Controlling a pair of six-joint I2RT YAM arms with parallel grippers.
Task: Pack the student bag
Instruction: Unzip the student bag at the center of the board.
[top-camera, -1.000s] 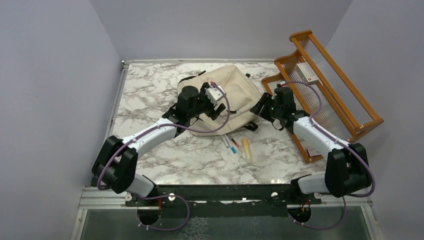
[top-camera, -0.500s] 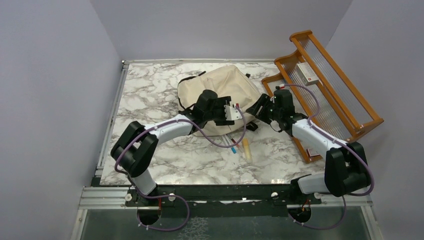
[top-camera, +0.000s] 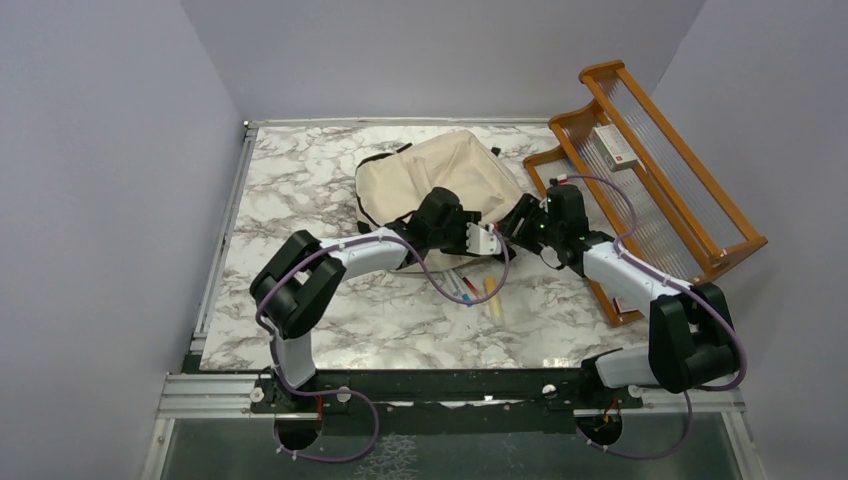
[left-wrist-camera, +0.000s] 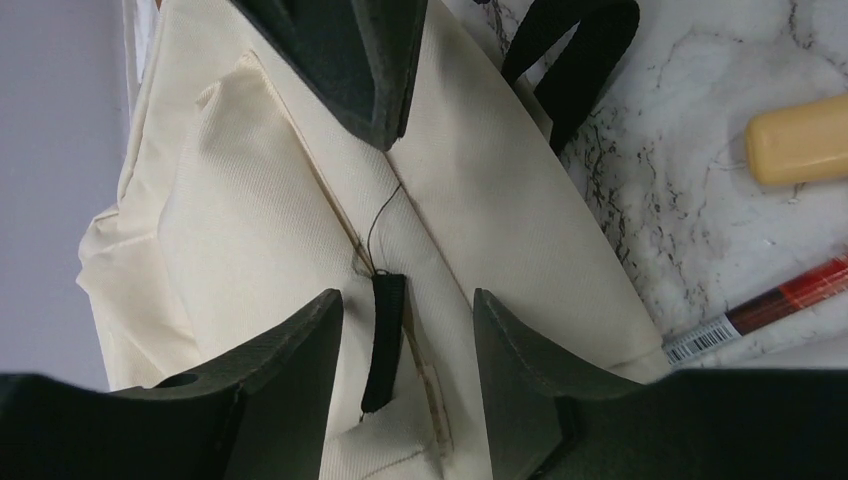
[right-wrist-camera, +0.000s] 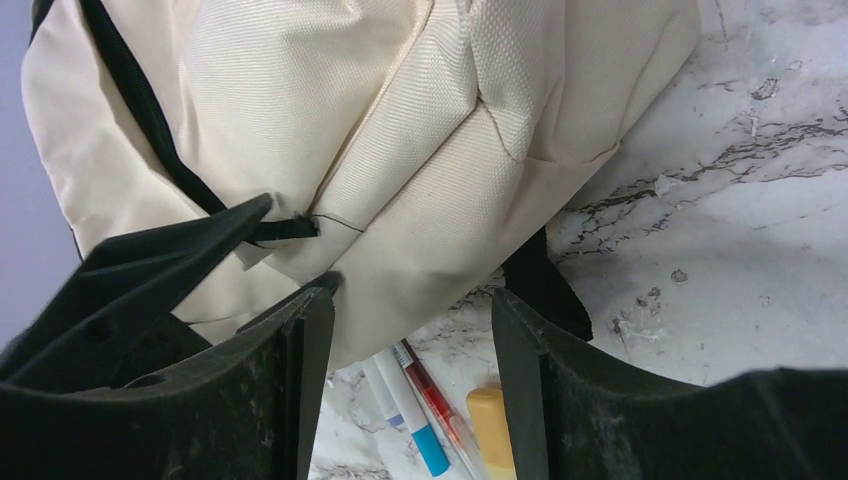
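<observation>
The student bag (top-camera: 440, 175) is lying on the marble table (top-camera: 300, 200) towards the far edge, a little right of the middle, its cream face turned up and its near end pointing at the near edge. The left gripper (top-camera: 496, 243) is hanging over that near end, reaching in from the left. In the left wrist view its fingers (left-wrist-camera: 300, 370) are standing apart over the cream cloth (left-wrist-camera: 250, 220), and a black zipper pull (left-wrist-camera: 383, 340) is lying in the gap between them, with space showing on both sides. The right gripper (top-camera: 520, 225) is meeting the same near end of the bag from the right side, just beside the left one. In the right wrist view its fingers (right-wrist-camera: 300, 350) are spread, and the gap between them is empty, with the bag's edge and the table showing through it. A black strap (right-wrist-camera: 540, 280) is sticking out from under the bag. Three pens (top-camera: 465, 288) and a yellow stick (top-camera: 492, 297) are lying just beside the bag's near end, towards the near edge. A wooden rack (top-camera: 650, 180) is lying along the right edge of the table.
</observation>
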